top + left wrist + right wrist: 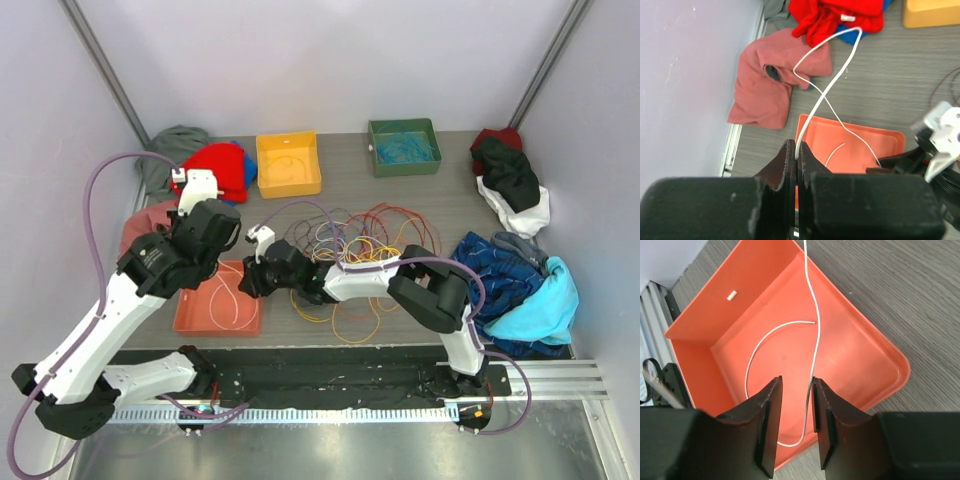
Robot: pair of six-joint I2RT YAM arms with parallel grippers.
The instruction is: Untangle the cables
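**White cable pinched over the orange tray, tangle lying beside it**

Top external: The orange tray [195, 312] sits on the table [440, 200]. The cables [350, 255] lie in a loose heap of red, orange, yellow and darker strands just right of the tray. The left gripper [215, 245] hangs over the tray's far edge, and its fingers cannot be made out from here. The right gripper [252, 278] is at the tray's right rim, its arm reaching across the heap. Beyond the tray stand a yellow bin [288, 163] and, farther right, a green bin [404, 147] with blue strands in it. A red garment [220, 170] lies beyond the tray's far left corner.

Left wrist: The left gripper [796, 150] has its fingers pressed together on a white cable [825, 92], with no gap visible between them. From the fingers the cable rises away from the tray [887, 142], loops near the red garment [840, 15] and comes back down into the tray. A pink cloth [770, 85] lies just beyond the tray's far left corner.

Right wrist: The right gripper [796, 385] is over the tray [865, 355] with its fingers a narrow gap apart. The white cable [816, 325] runs down through that gap, close against one finger, and is not clamped. Below the fingers it curls across the tray floor.
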